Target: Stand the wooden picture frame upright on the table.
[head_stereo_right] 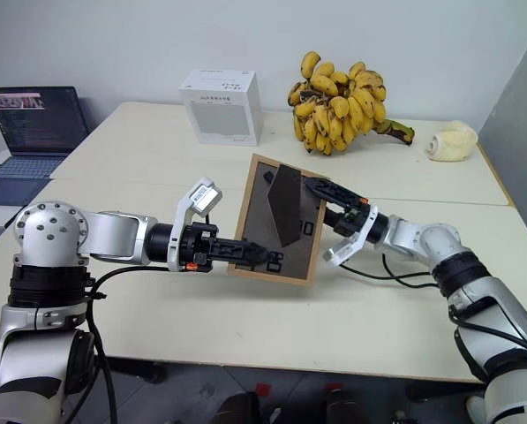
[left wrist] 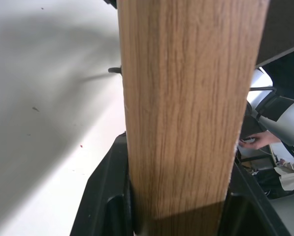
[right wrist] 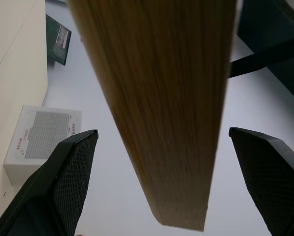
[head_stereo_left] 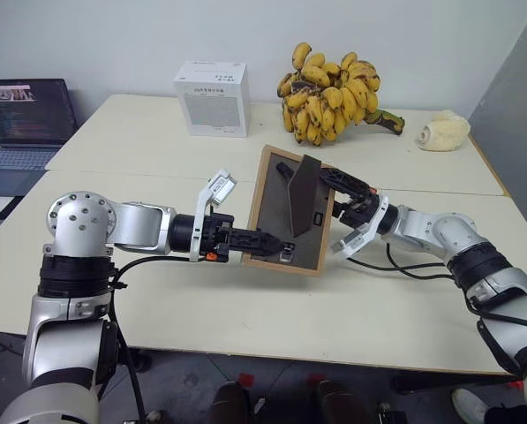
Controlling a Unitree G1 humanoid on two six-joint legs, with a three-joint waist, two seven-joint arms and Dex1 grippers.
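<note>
Wooden picture frame: small rectangle, light wood rim with visible grain, dark grey back panel turned toward the camera, wedge-shaped stand folded out from the back. Held tilted in the air above the table, near its middle, not resting on it. Table top smooth, pale cream, a seam running across it.

Left claw: black fingers clamped narrow on the frame's left edge; wood rim pressed between them in the left wrist view. Right claw: spread wide, textured black pads standing on both sides of the frame's edge with a gap to each in the right wrist view; no grip seen.

White cardboard box at the far side, square face covered in a fine dotted grid, small print on top too tiny to read. Big bunch of yellow bananas beside it, some spotted. Pale lumpy object at the far right. Open laptop at left, dark screen with lines of text, unreadable.
</note>
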